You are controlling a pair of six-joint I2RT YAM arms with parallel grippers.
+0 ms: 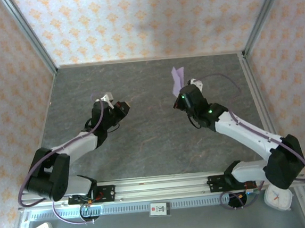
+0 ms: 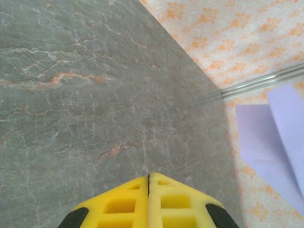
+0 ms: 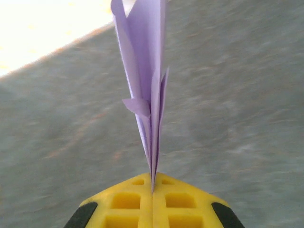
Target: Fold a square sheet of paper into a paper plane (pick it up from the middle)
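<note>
In the tip of the right gripper [image 3: 152,178] the paper plane [image 3: 145,71] is pinched at its folded lower edge. The two yellow pads are pressed together on the stacked layers, and the body of the plane rises straight away from the fingertips. In the top view the plane [image 1: 178,79] points up and away from this gripper [image 1: 186,97], clear of the grey table [image 1: 155,140]. One small flap curls out on the left side of the fold, so the layers are not lying fully flat on each other.

I judge this thing to be very light and thin – it has almost no weight for the arm, but also almost no stiffness outside its creases. The centre crease gives it some strength along its length; the wings are soft and would bend or crush easily. The paper looks smooth, so it could slide out of a weak pinch. The best place to hold seems to be this thick centre fold, under the wings and near the middle of its length, where it should balance.

The left gripper [image 2: 148,178] has its pads closed on nothing, above bare table. From there the plane [image 2: 270,142] is off to its right, in the air in front of the patterned wall [image 2: 228,33].
</note>
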